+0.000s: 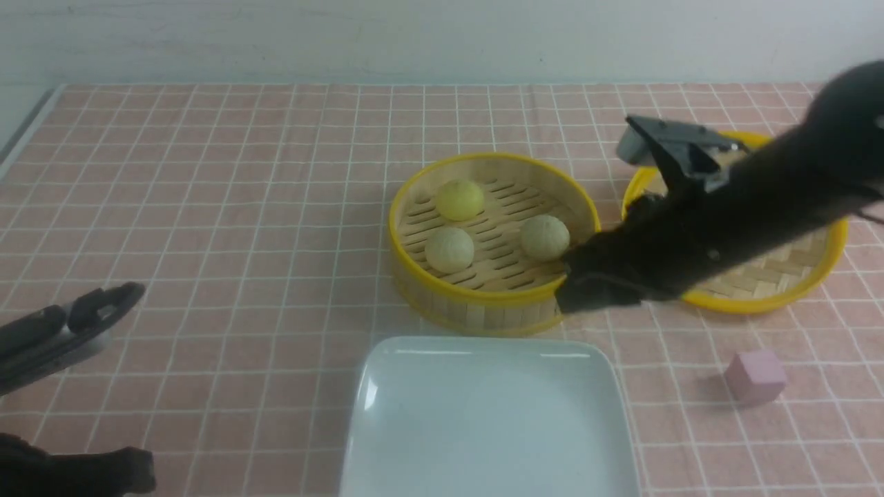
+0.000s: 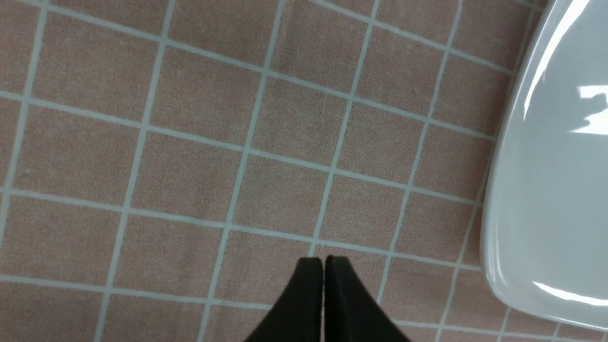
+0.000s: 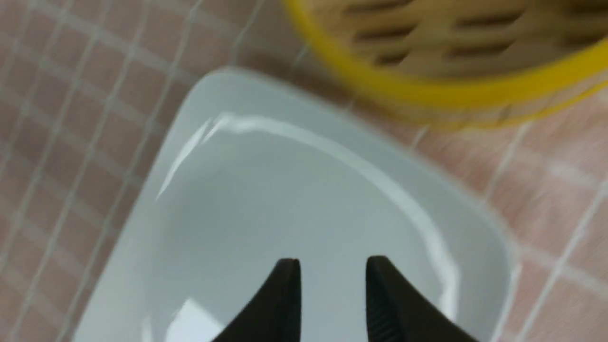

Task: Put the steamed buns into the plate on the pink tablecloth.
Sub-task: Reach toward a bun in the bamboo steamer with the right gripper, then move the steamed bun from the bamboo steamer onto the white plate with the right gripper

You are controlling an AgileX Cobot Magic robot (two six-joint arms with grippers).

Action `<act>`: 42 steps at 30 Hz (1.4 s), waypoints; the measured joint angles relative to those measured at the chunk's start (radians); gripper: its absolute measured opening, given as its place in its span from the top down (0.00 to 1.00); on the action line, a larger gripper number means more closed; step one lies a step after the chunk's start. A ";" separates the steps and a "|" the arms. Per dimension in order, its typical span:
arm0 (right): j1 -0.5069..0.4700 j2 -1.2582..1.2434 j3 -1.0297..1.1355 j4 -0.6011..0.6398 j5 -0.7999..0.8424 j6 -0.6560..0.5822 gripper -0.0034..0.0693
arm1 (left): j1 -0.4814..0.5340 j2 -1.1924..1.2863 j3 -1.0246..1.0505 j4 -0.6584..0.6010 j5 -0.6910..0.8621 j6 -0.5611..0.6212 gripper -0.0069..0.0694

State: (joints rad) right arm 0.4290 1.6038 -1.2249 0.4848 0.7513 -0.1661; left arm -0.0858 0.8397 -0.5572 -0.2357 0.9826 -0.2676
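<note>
Three steamed buns lie in the round bamboo steamer (image 1: 483,304): a pale yellow one (image 1: 459,199) and two beige-white ones (image 1: 449,250) (image 1: 545,237). The white square plate (image 1: 483,343) sits empty on the pink tablecloth (image 1: 242,207), just in front of the steamer. My right gripper (image 1: 577,293) hovers by the steamer's right front edge. In the right wrist view it (image 3: 332,266) is open and empty above the plate (image 3: 237,80). My left gripper (image 1: 135,293) is shut and empty over bare cloth, left of the plate; the left wrist view shows it (image 2: 324,260) beside the plate (image 2: 522,190).
The yellow-rimmed woven lid (image 1: 780,276) lies behind my right arm at the right. A small pink cube (image 1: 754,376) sits right of the plate. The steamer's yellow rim (image 3: 427,90) shows beyond the plate in the right wrist view. The table's left edge (image 1: 27,131) is at far left.
</note>
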 joint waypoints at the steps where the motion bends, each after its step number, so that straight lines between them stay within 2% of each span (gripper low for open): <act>1: 0.000 0.058 -0.062 -0.069 -0.018 0.054 0.63 | 0.000 0.000 0.000 0.000 -0.009 -0.005 0.86; 2: 0.001 0.066 -0.072 -0.080 -0.018 0.063 0.62 | 0.000 0.000 0.000 0.000 -0.009 -0.006 0.86; 6: 0.002 0.229 -0.262 -0.292 -0.069 0.188 0.49 | 0.000 0.000 0.000 0.010 -0.030 -0.020 0.83; 8: 0.002 0.286 -0.307 -0.363 -0.085 0.217 0.48 | 0.000 0.000 0.000 0.013 -0.040 -0.021 0.82; 13: 0.002 0.424 -0.351 -0.508 -0.165 0.295 0.52 | 0.000 0.000 0.000 0.015 -0.070 -0.023 0.82; 15: 0.002 0.470 -0.351 -0.524 -0.188 0.317 0.60 | 0.000 0.000 0.000 0.016 -0.087 -0.023 0.82; 18: 0.002 0.480 -0.353 -0.527 -0.194 0.332 0.69 | 0.000 0.000 0.000 0.017 -0.100 -0.023 0.82; 19: 0.002 0.465 -0.356 -0.527 -0.187 0.336 0.79 | 0.000 0.000 0.000 0.018 -0.105 -0.023 0.82; 20: 0.002 0.449 -0.356 -0.527 -0.169 0.336 0.85 | 0.000 0.000 0.000 0.018 -0.110 -0.023 0.81; 22: 0.002 0.399 -0.352 -0.525 -0.113 0.336 0.92 | 0.000 0.000 0.000 0.019 -0.115 -0.024 0.81; 27: 0.002 0.212 -0.332 -0.510 0.026 0.336 0.94 | 0.000 0.000 0.000 0.020 -0.139 -0.024 0.79; 31: 0.041 -0.076 -0.100 -0.410 0.074 0.339 0.94 | 0.000 0.000 0.000 0.015 -0.213 -0.024 0.77; 34: 0.107 -0.148 0.127 -0.326 -0.042 0.339 0.94 | 0.000 0.000 0.000 0.012 -0.257 -0.024 0.76; 35: 0.117 -0.149 0.142 -0.318 -0.054 0.339 0.94 | 0.000 0.000 0.000 0.012 -0.257 -0.024 0.76; 37: 0.174 -0.132 0.296 -0.291 -0.214 0.330 0.93 | 0.000 0.000 0.000 0.017 -0.285 -0.024 0.75; 42: 0.198 -0.031 0.366 -0.287 -0.374 0.330 0.88 | 0.000 0.000 0.000 0.026 -0.323 -0.023 0.75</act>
State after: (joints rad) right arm 0.6272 1.5730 -0.8584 0.1982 0.3771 0.1638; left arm -0.0858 0.8397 -0.5572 -0.2093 0.6595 -0.2906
